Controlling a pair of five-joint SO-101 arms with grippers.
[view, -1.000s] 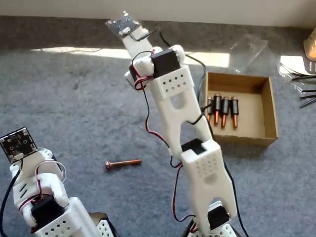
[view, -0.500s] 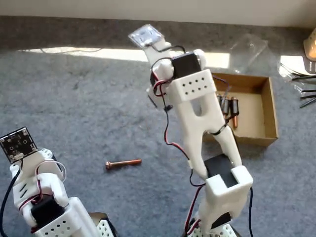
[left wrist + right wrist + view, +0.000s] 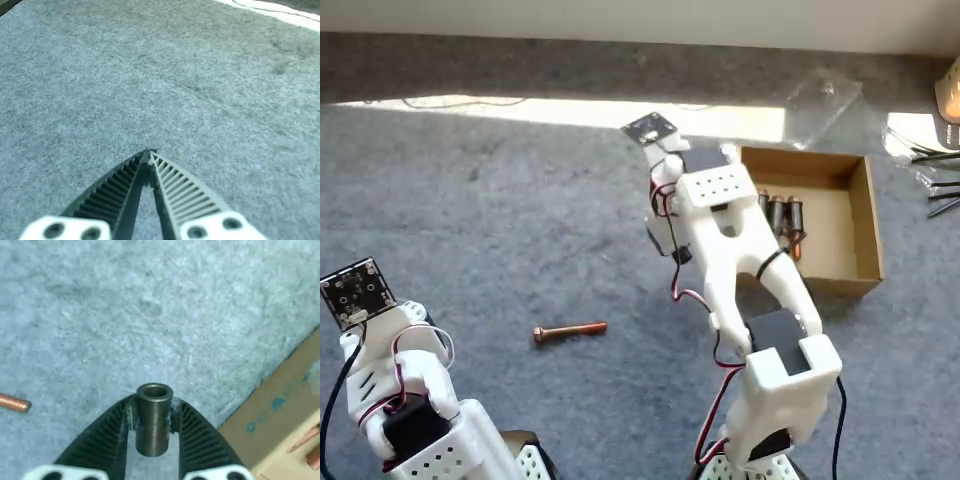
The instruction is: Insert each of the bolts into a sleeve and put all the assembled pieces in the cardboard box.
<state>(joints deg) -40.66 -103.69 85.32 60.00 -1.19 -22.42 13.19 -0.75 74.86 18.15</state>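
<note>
Our right claw (image 3: 154, 404) grips a sleeve (image 3: 153, 426); our left claw (image 3: 148, 154) sits clenched, empty; we see the bolt (image 3: 569, 331) on the carpet (image 3: 500, 230), at eight o'clock from the cardboard box (image 3: 868, 215).

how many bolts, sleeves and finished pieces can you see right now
loose bolt on the carpet: 1
sleeve held in the right hand: 1
assembled pieces in the cardboard box: 3 showing; the arm hides part of the box
total: 5
</note>
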